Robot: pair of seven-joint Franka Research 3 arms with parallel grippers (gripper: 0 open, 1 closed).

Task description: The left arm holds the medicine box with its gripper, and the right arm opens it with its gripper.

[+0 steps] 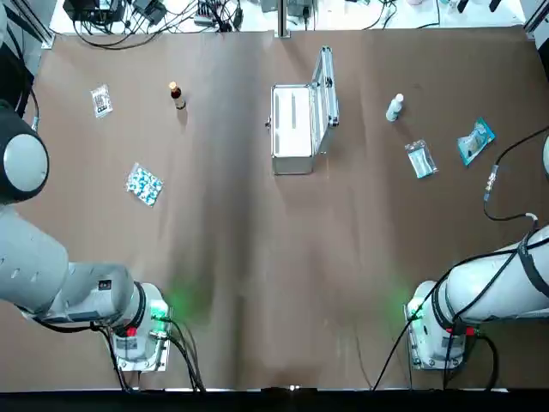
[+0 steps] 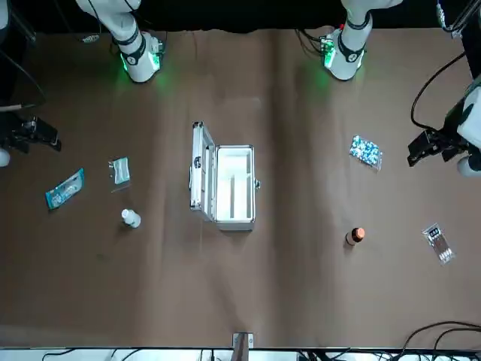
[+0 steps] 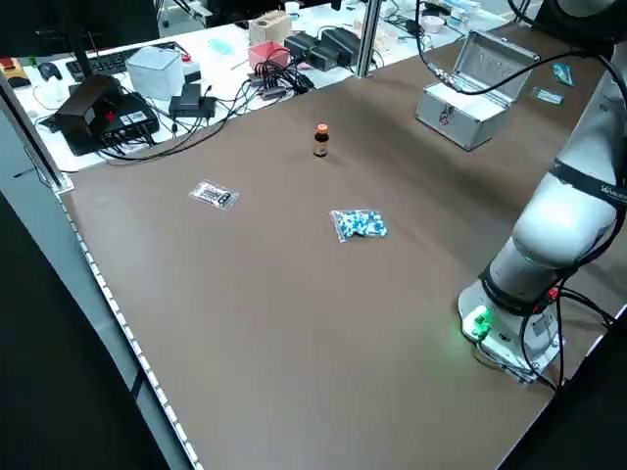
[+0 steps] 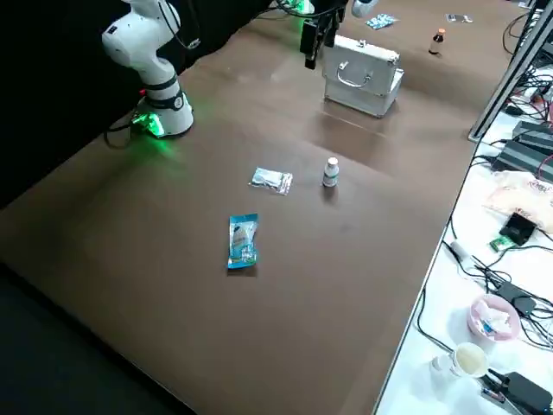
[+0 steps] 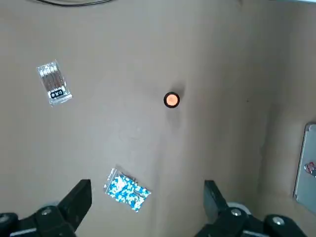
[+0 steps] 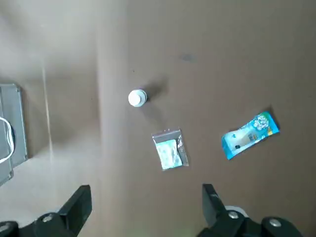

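Medicine box (image 1: 293, 129) of silver metal, lid (image 1: 326, 86) upright (white inside)

Shiny metal medicine box (image 1: 292, 129), matt brown table (image 1: 257, 283), glossy blue plastic packet (image 1: 475, 141)

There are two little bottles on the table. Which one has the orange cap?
The brown bottle, on the robot's left of the medicine box. The white bottle on the box's other side has a white cap.

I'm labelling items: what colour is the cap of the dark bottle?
Orange; the cap shows best in the left wrist view.
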